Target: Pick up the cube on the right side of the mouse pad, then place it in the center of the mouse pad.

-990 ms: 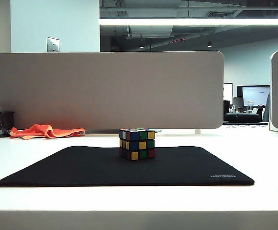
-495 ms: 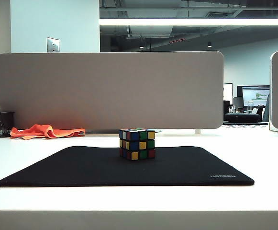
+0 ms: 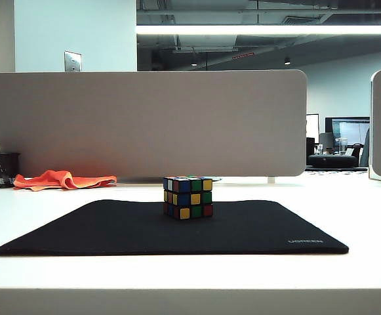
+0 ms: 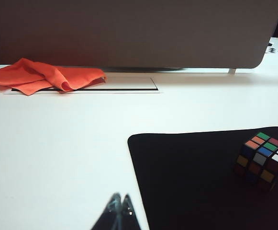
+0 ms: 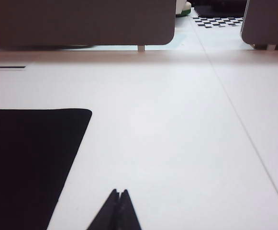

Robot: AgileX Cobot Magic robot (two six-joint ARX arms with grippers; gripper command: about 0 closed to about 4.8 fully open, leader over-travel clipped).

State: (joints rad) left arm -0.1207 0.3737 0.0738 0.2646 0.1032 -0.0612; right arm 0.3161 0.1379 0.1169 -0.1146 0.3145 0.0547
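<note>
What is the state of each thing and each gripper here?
cube: upright on the mouse pad, not held
mouse pad: flat on the table
orange cloth: crumpled, beside the pad
pen holder: upright
left gripper: shut, empty
right gripper: shut, empty

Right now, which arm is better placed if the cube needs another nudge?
Probably left. Its wrist view shows the cube on the mouse pad; the right wrist view shows only the pad's corner. Left gripper and right gripper are both shut, empty.
</note>
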